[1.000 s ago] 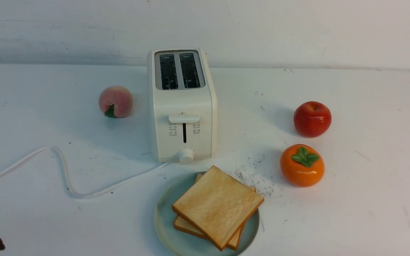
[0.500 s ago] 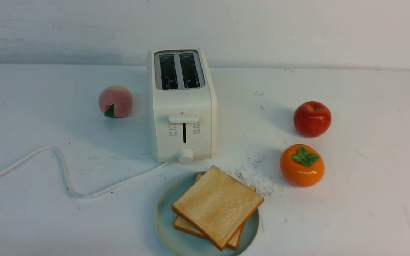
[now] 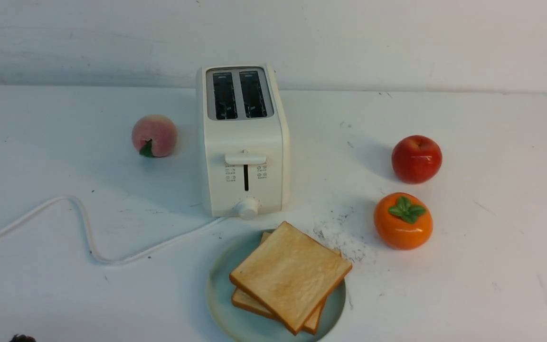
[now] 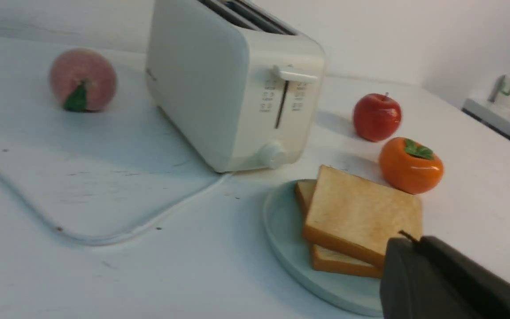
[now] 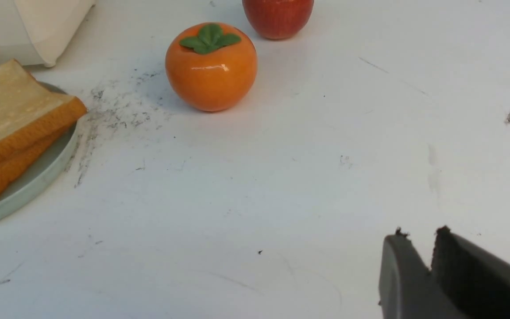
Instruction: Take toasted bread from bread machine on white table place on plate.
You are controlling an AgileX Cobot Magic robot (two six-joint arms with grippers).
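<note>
- We see a white table (image 3: 492, 266), scuffed with dark specks and scratches, running back to a plain pale wall (image 3: 397, 38).
- The bread machine (image 3: 243, 142), a boxy white toaster, stands upright toward the back of the table, its two dark slots empty and its lever at the top of its track.
- Its white cord (image 3: 83, 228) snakes over the table toward the robot's left.
- Just in front of the toaster sits the plate (image 3: 216, 289), pale teal-green, close to the toaster's knob but apart from it.
- Both slices of toasted bread (image 3: 290, 273) lie flat on the plate, stacked one on the other; the upper slice is turned slightly, so a corner and an edge of the lower one show.
- A peach (image 3: 154, 135) rests to the left of the toaster; a red apple (image 3: 416, 158) and an orange persimmon (image 3: 403, 221) sit to the right, the persimmon nearer the plate.
- In the left wrist view, the left gripper (image 4: 410, 241) shows as a dark shape near the plate's edge, its two fingers pressed together with nothing between them.
- In the right wrist view, the right gripper (image 5: 419, 237) hangs over bare table, well apart from the plate; its fingers are partly open, with a small gap between them, and it holds nothing.
</note>
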